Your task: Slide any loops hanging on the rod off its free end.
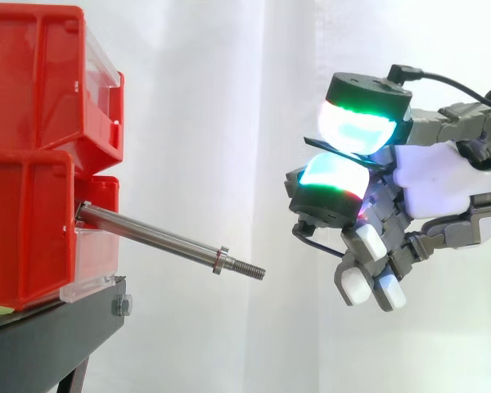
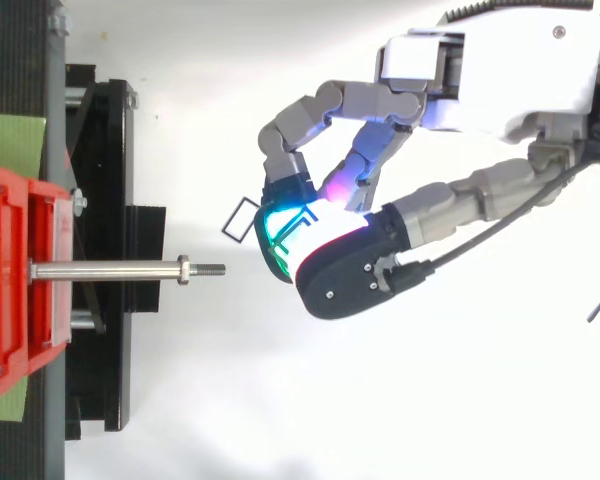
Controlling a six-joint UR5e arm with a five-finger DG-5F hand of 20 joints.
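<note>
Fingers [image 1: 356,127] of the grey and white robot hand [image 1: 438,180] are curled, and 2 of the glowing green-white pads pinch a thin dark rectangular wire loop [image 2: 233,215] between them; seen from above, part of its outline sticks out past the pads towards the stand. A white curtain [image 1: 229,82] hangs behind everything. At the left of the side view, 2 stacked red plastic bins [image 1: 33,82] sit on a black metal bench [image 1: 49,340], with a green sheet [image 2: 10,145] lying under them in the top view. A long bare steel rod [image 1: 155,236] juts from the front of the lower bin and slopes slightly downward to the right. A small steel nut [image 1: 221,260] sits near its free end, just before the short threaded tip [image 1: 247,268]. The loop is off the rod, held just beyond that tip and a little above it, not touching it.
</note>
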